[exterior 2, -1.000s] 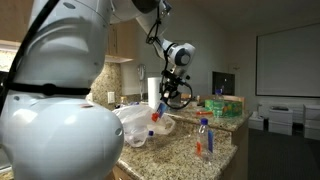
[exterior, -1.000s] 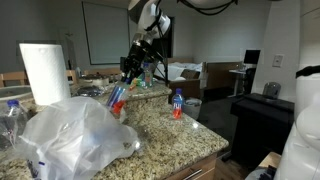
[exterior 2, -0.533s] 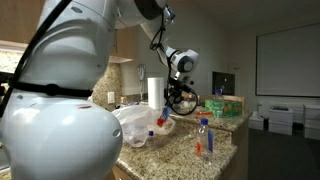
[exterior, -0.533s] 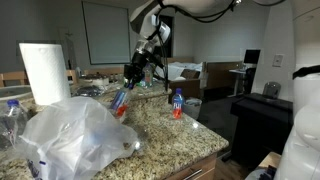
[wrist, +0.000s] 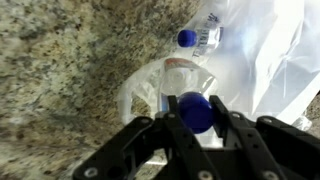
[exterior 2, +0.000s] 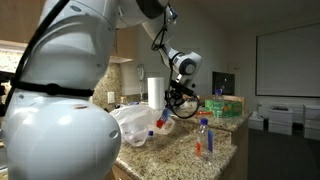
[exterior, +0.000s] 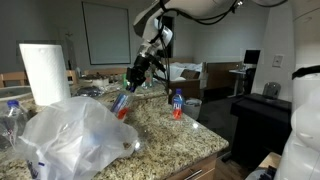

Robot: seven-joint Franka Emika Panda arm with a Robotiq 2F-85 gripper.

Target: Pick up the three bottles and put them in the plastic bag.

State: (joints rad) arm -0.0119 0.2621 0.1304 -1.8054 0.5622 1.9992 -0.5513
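The jaws gripped a small clear bottle [wrist: 182,82] at its blue cap; it hung tilted below them over the plastic bag's [wrist: 270,50] edge. Beyond them, a second bottle [wrist: 203,33] lay apparently inside the bag. The third bottle [exterior: 177,103] stood well apart on the table [exterior: 192,132]. Released here, the held bottle might miss the bag's mouth and roll away.

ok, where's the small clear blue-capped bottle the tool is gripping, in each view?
In an exterior view: small clear blue-capped plastic bottle sits left of centre, tilted.
In an exterior view: mid-frame, slightly below centre.
Wrist view: bottom centre, its cap in the tool.
Shared landmark: the crinkled translucent white plastic bag.
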